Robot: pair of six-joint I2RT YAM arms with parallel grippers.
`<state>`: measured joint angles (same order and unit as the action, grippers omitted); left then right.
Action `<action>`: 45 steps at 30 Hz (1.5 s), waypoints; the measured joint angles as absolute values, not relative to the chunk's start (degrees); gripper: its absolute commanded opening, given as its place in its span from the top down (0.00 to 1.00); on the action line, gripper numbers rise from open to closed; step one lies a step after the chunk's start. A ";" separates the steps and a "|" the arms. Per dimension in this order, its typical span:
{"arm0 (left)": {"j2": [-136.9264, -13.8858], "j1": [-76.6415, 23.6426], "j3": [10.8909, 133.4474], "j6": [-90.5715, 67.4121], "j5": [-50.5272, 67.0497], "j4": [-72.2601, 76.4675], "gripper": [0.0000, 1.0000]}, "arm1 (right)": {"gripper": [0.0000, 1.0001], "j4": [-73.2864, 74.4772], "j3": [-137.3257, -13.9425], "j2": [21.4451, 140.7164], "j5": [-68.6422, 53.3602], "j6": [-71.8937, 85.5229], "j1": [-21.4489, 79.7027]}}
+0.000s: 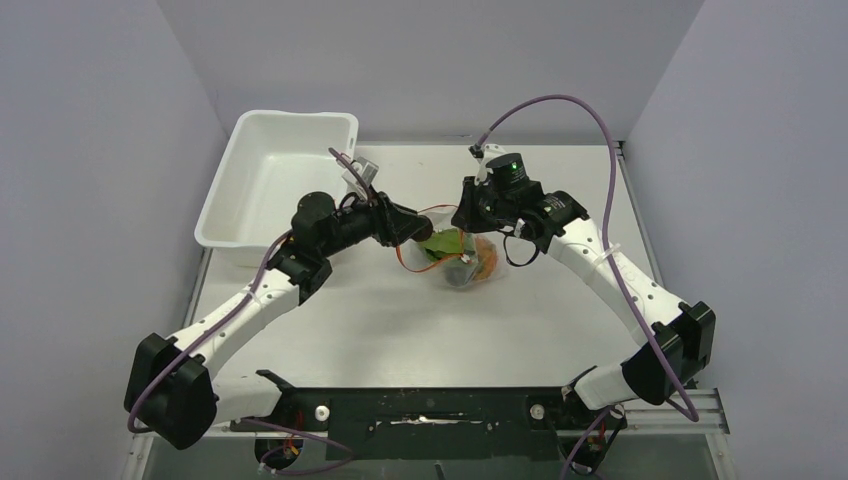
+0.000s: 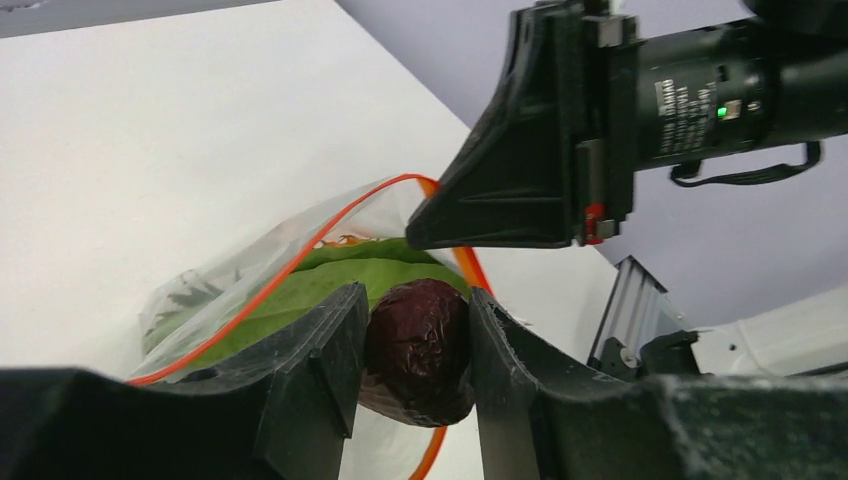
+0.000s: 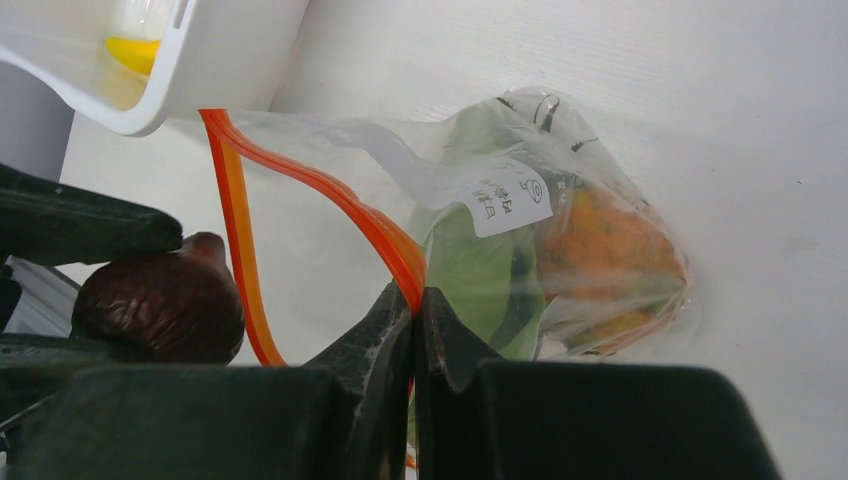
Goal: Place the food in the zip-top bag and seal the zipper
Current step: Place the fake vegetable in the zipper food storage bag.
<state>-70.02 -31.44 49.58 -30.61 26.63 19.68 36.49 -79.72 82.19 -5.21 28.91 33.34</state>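
The clear zip-top bag (image 1: 468, 262) lies at mid-table with its mouth open toward my left arm. Green leafy food (image 3: 475, 275) and an orange piece (image 3: 600, 250) are inside it. My right gripper (image 3: 415, 298) is shut on the orange-red zipper (image 3: 335, 198) at the mouth's rim and holds it up. My left gripper (image 2: 415, 305) is opening around a dark red, wrinkled piece of food (image 2: 420, 350), right at the bag's mouth with the zipper (image 2: 300, 262) looping around it. In the top view the left gripper (image 1: 412, 228) and the right gripper (image 1: 468, 225) nearly meet over the bag.
The large white tub (image 1: 270, 185) stands at the back left, close behind my left arm. A yellow piece (image 3: 130, 52) lies inside it. Grey walls close off the table on the left, back and right.
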 measured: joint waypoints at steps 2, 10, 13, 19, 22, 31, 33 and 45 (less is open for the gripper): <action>-70.74 -31.40 49.47 -29.43 25.34 19.00 0.55 | 1.00 36.49 -79.72 82.19 -5.23 28.93 33.34; -72.97 -31.40 49.50 -25.93 23.77 15.92 0.34 | 0.99 36.49 -79.72 82.19 -5.61 28.93 33.34; -73.17 -31.42 49.54 -24.84 22.90 13.52 0.32 | 0.99 36.47 -79.72 82.19 -5.61 28.93 33.34; -72.79 -31.24 51.77 -22.96 17.19 6.83 0.32 | 0.99 36.40 -79.72 82.19 -5.63 28.82 33.34; -71.94 -30.35 53.65 -22.37 13.13 2.98 0.31 | 0.99 36.27 -79.70 82.19 -5.61 28.73 33.34; -67.96 -17.63 57.30 -24.05 4.25 -6.79 0.25 | 0.98 35.40 -78.28 81.47 -5.61 28.05 33.34; -67.85 -13.47 57.71 -25.67 2.74 -8.78 0.24 | 0.98 35.16 -77.73 81.12 -5.63 27.94 33.34; -68.66 -2.31 59.11 -47.62 -11.77 -23.24 0.23 | 0.98 34.15 -77.23 80.97 -5.61 27.57 33.34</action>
<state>-68.66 -2.31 59.11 -47.62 -11.77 -23.24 34.15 -77.23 80.97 -5.61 27.57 33.34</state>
